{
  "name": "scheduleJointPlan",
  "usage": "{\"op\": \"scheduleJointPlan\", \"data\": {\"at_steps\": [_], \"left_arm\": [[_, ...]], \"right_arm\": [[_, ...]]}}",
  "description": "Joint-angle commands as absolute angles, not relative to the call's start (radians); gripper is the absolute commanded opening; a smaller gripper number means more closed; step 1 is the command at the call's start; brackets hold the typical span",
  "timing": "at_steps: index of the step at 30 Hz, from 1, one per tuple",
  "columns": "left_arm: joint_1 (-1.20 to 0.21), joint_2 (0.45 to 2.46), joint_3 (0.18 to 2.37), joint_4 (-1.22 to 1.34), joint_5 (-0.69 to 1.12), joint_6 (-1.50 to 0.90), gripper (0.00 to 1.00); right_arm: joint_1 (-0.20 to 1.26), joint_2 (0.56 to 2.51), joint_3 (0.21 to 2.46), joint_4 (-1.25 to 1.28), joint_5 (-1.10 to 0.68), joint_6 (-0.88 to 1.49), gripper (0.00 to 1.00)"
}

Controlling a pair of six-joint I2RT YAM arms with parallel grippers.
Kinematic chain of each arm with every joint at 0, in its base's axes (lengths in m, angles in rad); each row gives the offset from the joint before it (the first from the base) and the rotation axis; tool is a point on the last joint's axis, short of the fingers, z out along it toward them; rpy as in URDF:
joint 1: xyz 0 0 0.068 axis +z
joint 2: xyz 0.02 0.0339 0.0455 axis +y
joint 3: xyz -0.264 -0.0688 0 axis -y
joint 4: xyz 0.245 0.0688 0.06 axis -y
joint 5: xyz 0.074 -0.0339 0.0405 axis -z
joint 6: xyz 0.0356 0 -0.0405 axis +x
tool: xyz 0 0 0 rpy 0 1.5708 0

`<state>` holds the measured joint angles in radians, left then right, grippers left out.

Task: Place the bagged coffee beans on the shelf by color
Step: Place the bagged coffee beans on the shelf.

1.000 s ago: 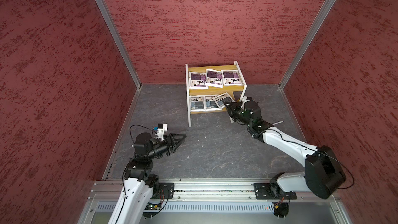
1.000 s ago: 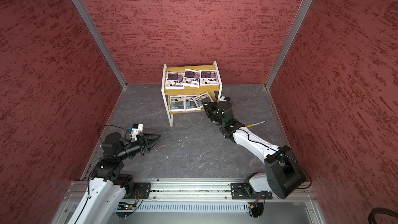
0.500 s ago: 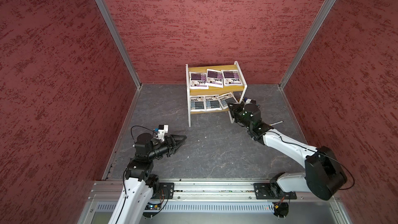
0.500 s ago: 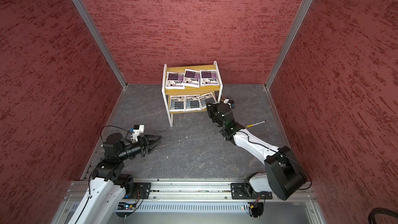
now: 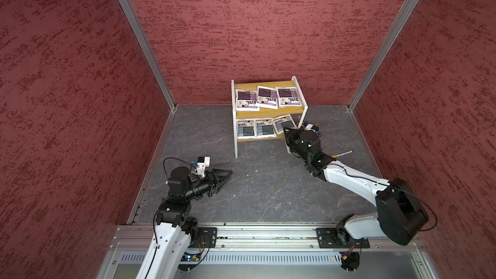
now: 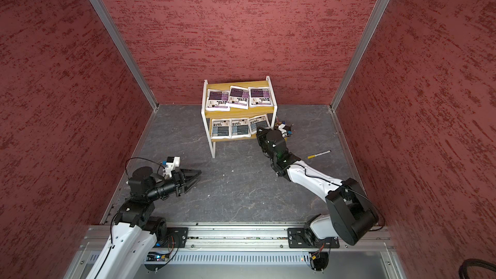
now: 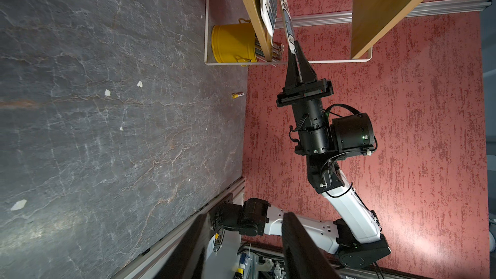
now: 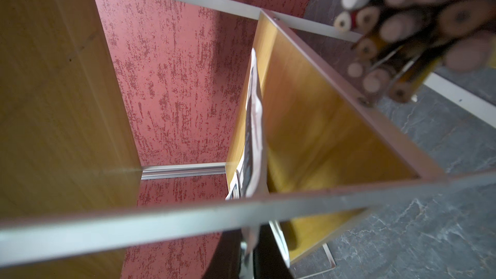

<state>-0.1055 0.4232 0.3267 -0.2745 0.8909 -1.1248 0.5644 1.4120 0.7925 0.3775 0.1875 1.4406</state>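
- While the right gripper [image 7: 294,49] had its fingers [image 7: 306,67] pinched shut on one corner of a grey-blue pouch [image 5: 284,124], its own wrist view showed only dark finger bases cut off by the frame edge. The pouch there was edge-on and blurred.
- That held pouch sat askew at the right end of the lower board of the shelf [image 5: 268,113]. It was tilted, with the gripped corner lifted off the board. In both top views the wrist covered the grip itself.
- Beside it, two more grey-blue pouches [image 5: 245,129] lay flat, side by side on the same board, their print too small to read.
- Three purple pouches [image 5: 266,97] lay in a row on the upper board. Whether their edges overlapped or only touched could not be told.
- A yellow cup [image 7: 231,44] stood just beside the shelf's right end. From above it was almost wholly hidden behind the right wrist, and only the pencils [image 6: 281,124] in it peeked out. In the right wrist view they were a blur.
- The left gripper [image 5: 227,173] hung over the grey floor [image 5: 263,189], well apart from the shelf. Its fingers [image 7: 303,250] were parted with nothing between them, and its wrist view cut them off.
- A pen [image 6: 319,154] lay on the floor near the right arm.
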Motion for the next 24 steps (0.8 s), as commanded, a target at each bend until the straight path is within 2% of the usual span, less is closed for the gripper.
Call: {"op": "scheduleJointPlan", "data": {"at_steps": [1, 4, 13, 17, 20, 24], "left_arm": [[-0.096, 0.414, 0.314, -0.284, 0.904, -1.103, 0.47], [-0.096, 0.41, 0.311, -0.286, 0.907, -1.102, 0.47], [-0.095, 0.407, 0.308, -0.287, 0.908, -1.104, 0.47], [-0.094, 0.403, 0.308, -0.286, 0.908, -1.104, 0.47], [-0.095, 0.396, 0.307, -0.29, 0.908, -1.104, 0.47], [-0.093, 0.385, 0.304, -0.292, 0.904, -1.111, 0.47]], "right_arm": [[0.572, 1.425, 0.794, 0.403, 0.247, 1.447, 0.13], [0.573, 1.438, 0.799, 0.408, 0.247, 1.448, 0.17], [0.575, 1.441, 0.808, 0.37, 0.21, 1.465, 0.37], [0.587, 1.417, 0.825, 0.287, 0.19, 1.469, 0.45], [0.597, 1.385, 0.84, 0.188, 0.19, 1.472, 0.57], [0.603, 1.353, 0.826, 0.139, 0.174, 1.481, 0.62]]}}
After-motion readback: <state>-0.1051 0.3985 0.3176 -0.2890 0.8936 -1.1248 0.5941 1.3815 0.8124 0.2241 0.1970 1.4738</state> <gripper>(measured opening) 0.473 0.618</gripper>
